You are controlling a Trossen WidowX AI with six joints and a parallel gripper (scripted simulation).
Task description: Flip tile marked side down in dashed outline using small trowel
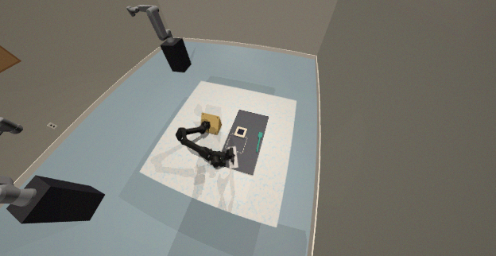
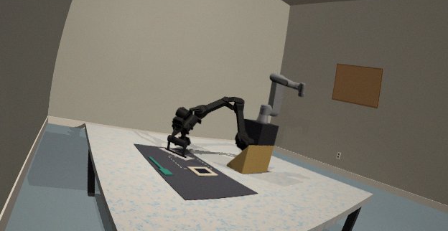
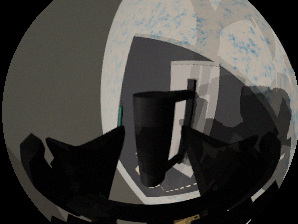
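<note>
The cream tile [image 1: 237, 132] [image 2: 213, 173] lies flat, its dark square mark facing up, beside the dashed outline [image 1: 245, 145] [image 3: 180, 189] on the dark mat [image 1: 260, 121] [image 2: 222, 190]. A tool with a thick black handle [image 2: 178, 141] [image 3: 154, 125] stands flat on its pale plate near the mat's end, on the outline's other side from the tile. My gripper [image 2: 179, 135] [image 3: 153, 129] is open and tilted, low over this handle. The handle shows between the fingertips in the wrist view; whether they touch it is unclear.
A green flat-bladed tool [image 1: 260, 134] [image 2: 166, 172] lies along the mat's long edge. A yellow wedge block [image 1: 212, 123] [image 2: 256, 159] stands at my arm's base. Grey arms on black pedestals [image 1: 176, 56] [image 1: 60, 200] stand off the table.
</note>
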